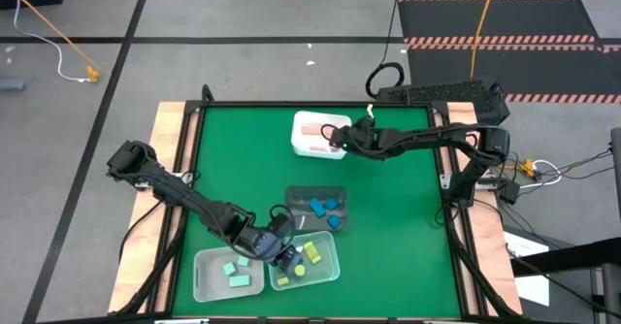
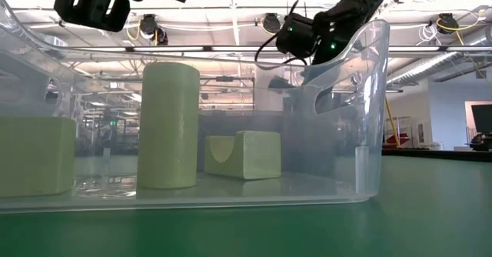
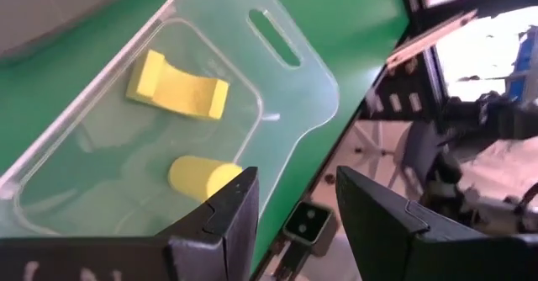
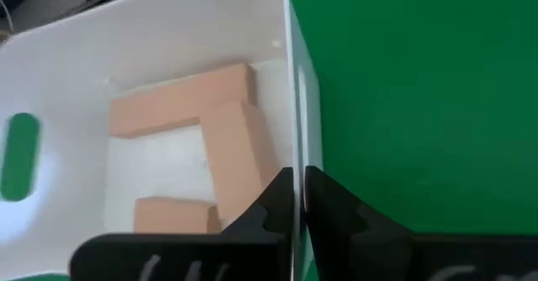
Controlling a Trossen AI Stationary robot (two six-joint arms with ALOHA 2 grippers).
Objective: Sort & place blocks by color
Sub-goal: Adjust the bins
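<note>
From the high view, every block is seen already sorted on the green bench (image 1: 388, 198): tan blocks (image 1: 310, 130) in the white bin (image 1: 303, 149) at the far side, blue blocks (image 1: 325, 208) in the dark bin (image 1: 291, 200), mint blocks (image 1: 233, 271) and yellow blocks (image 1: 309, 256) in the two clear bins at the near edge. The left tool (image 1: 288, 256) is held over the yellow bin (image 1: 333, 258).

In the low view, the yellow cylinder (image 2: 167, 126) is seen upright; a careless withdrawal could topple it.

In the left wrist view, the left tool (image 3: 294, 205) is partly open and empty.

In the right wrist view, the right tool (image 4: 298, 198) is clenched on the white bin's wall (image 4: 296, 121); if lifted, the bin could be tipped and tan blocks (image 4: 210, 121) spilled.
</note>
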